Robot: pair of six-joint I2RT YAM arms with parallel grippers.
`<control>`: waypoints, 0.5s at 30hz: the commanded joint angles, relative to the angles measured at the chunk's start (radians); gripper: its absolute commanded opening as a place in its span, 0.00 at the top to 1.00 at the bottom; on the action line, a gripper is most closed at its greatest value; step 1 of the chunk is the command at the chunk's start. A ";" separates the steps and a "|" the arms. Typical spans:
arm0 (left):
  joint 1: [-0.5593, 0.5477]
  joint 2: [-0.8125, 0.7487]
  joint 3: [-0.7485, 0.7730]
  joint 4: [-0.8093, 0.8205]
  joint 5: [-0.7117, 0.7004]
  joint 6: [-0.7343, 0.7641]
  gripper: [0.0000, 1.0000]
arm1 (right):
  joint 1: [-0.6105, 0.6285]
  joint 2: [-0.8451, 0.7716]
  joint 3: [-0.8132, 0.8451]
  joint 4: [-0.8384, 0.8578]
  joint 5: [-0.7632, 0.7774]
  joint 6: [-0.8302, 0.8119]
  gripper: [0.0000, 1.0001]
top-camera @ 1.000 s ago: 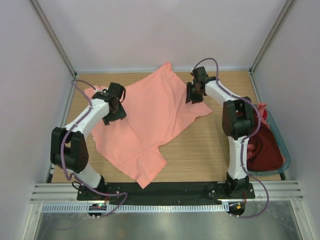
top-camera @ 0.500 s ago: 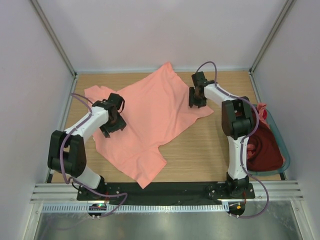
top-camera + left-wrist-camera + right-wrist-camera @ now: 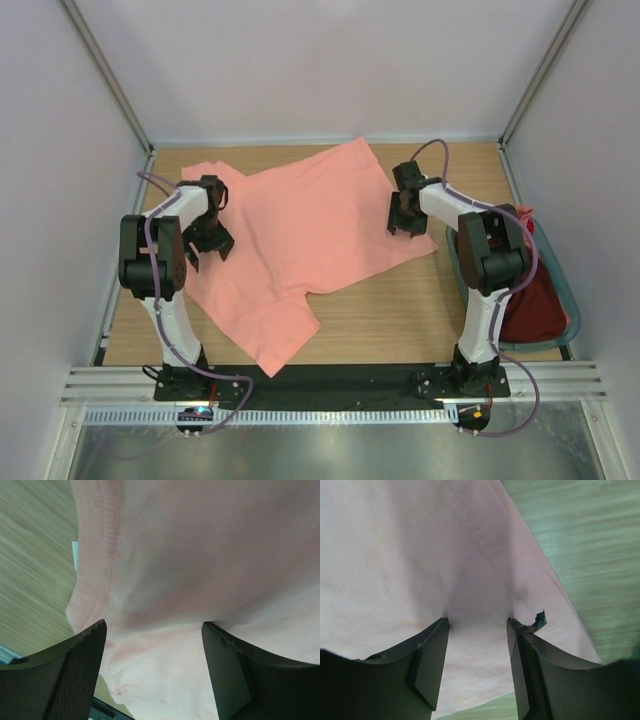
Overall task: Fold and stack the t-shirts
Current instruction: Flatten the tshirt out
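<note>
A salmon shirt (image 3: 300, 225) is shown spread nearly flat across the table (image 3: 400, 305), with one lobe reaching toward the near edge. A maroon shirt (image 3: 535, 310) is left heaped in the basket (image 3: 570, 300) at the right.

The left gripper (image 3: 207, 240) is set on the shirt's left border. In its wrist view the jaws are held wide apart over a stitched band. The right gripper (image 3: 404, 215) is placed on the right border beside a seamed edge. Its jaws are less widely parted, and creases are drawn into the cloth where the tips appear to press down.

The fabric is judged to be light, limp and easily rucked, so it is unlikely to keep its shape once lifted and would probably sag between two holds. A firmer hold is expected at the doubled, stitched edges, taken at matching points on opposite sides. A single thin layer might otherwise be missed against the wood.
</note>
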 commanded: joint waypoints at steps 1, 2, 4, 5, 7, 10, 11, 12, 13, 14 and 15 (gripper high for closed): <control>0.017 0.091 0.104 -0.004 -0.079 0.087 0.21 | -0.002 -0.033 -0.087 -0.086 0.032 0.020 0.43; 0.021 0.106 0.127 -0.018 -0.090 0.108 0.21 | -0.001 -0.047 -0.092 -0.086 0.018 0.026 0.43; 0.030 0.126 0.181 -0.054 -0.104 0.145 0.21 | 0.001 -0.053 -0.092 -0.100 0.001 0.031 0.43; 0.030 0.122 0.189 -0.058 -0.108 0.153 0.20 | 0.005 -0.057 -0.092 -0.103 -0.003 0.031 0.43; 0.030 0.066 0.178 -0.059 -0.124 0.158 0.20 | 0.008 -0.074 -0.090 -0.108 0.004 0.021 0.42; 0.019 -0.069 0.123 -0.062 -0.144 0.132 0.18 | 0.010 -0.094 -0.066 -0.135 0.003 0.018 0.42; 0.015 -0.106 0.106 -0.068 -0.148 0.113 0.17 | 0.008 -0.102 -0.061 -0.141 0.003 0.020 0.41; 0.008 -0.154 0.083 -0.073 -0.148 0.077 0.16 | 0.010 -0.120 -0.058 -0.146 0.001 0.018 0.41; 0.005 -0.195 0.056 -0.076 -0.132 0.050 0.16 | 0.012 -0.126 -0.055 -0.157 0.000 0.020 0.40; 0.005 -0.287 -0.007 -0.084 -0.119 0.024 0.16 | 0.012 -0.136 -0.052 -0.164 -0.002 0.024 0.39; 0.005 -0.332 -0.051 -0.085 -0.104 -0.006 0.16 | 0.012 -0.149 -0.047 -0.180 -0.008 0.024 0.39</control>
